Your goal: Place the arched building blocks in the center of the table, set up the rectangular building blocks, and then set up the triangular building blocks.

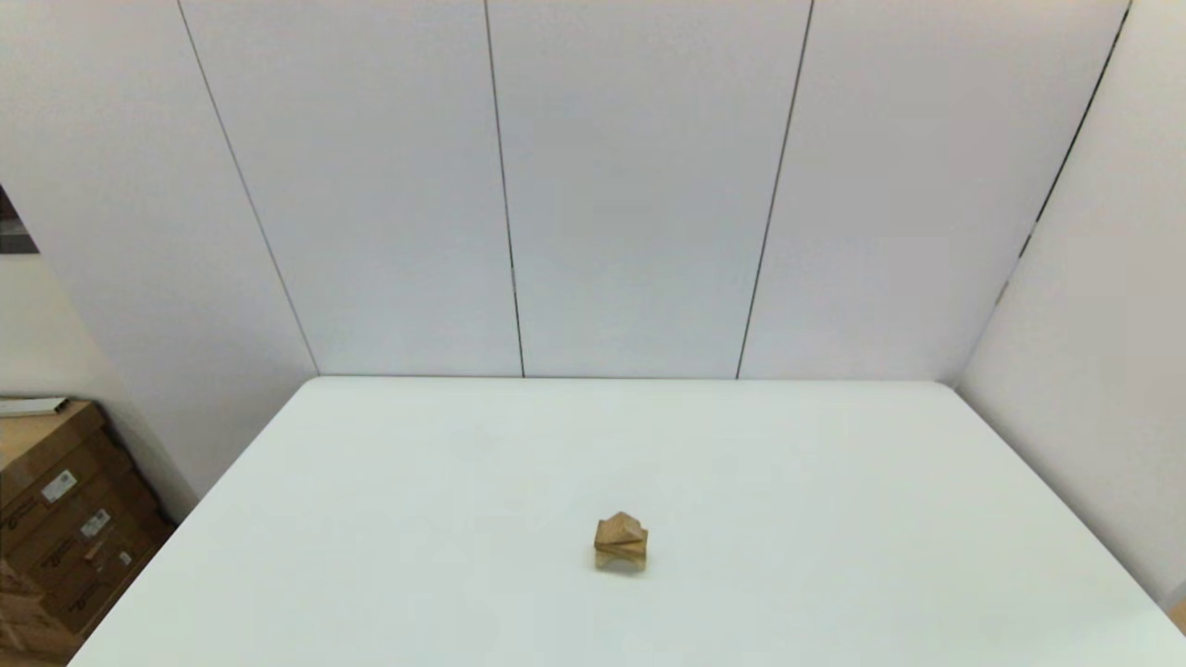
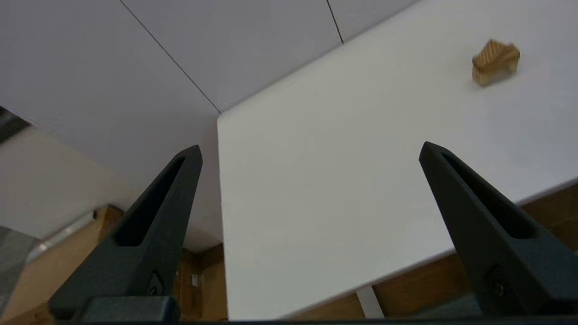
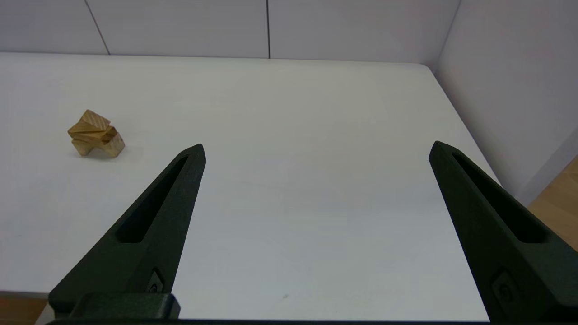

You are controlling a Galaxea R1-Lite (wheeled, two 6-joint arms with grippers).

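In the head view, the block stack (image 1: 621, 543) sits low and centre on the surface (image 1: 834, 519); neither arm shows. Left wrist: the left gripper (image 2: 309, 151) has its jaws wide apart and empty, stack upper right. Right wrist: right gripper (image 3: 316, 149) likewise, stack at left. Keep clear; the individual blocks are hard to separate.

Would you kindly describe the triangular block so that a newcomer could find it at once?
Start at the white table; its only objects form one small wooden stack near the middle. The triangular block is the topmost piece, resting on the flat rectangular block, with the arched block beneath. Its pointed ridge sets it apart from both.
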